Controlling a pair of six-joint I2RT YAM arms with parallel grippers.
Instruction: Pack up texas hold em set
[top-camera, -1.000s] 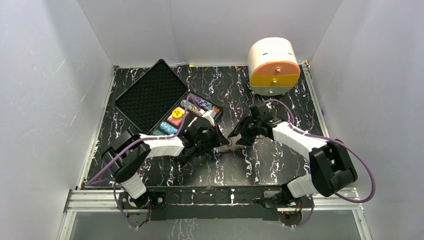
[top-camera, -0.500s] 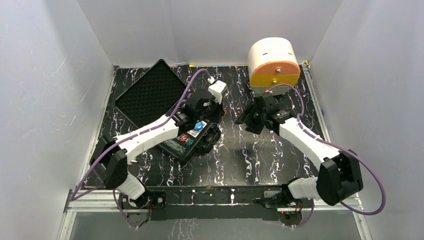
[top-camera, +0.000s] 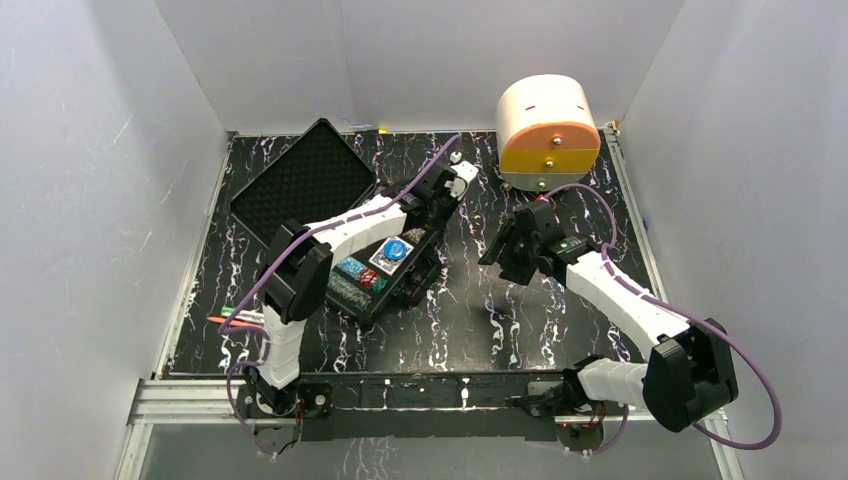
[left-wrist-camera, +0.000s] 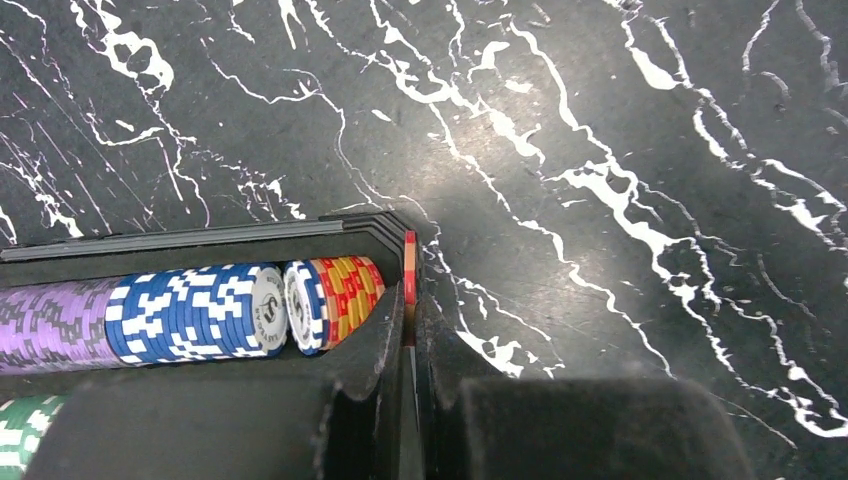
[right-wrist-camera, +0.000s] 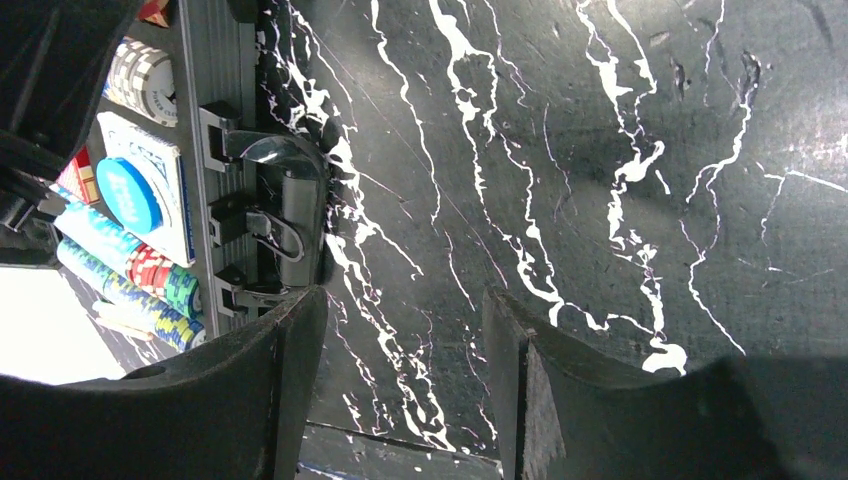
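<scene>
The black case lies open, its foam-lined lid laid back to the far left. Rows of chips fill the tray, purple, blue and red-yellow. My left gripper is at the tray's far right corner. In the left wrist view it is shut on a red chip held edge-on, just beside the end of the chip row. My right gripper is open and empty above the table, right of the case. A blue disc lies on a card deck.
A white-and-orange drawer box stands at the back right. Red and green pens lie at the left, near the left arm's base. White walls close in the table on three sides.
My left gripper has swung from the case's near right side to its far right corner, carrying the chip. My right gripper has drawn back to the right, away from the left one.
</scene>
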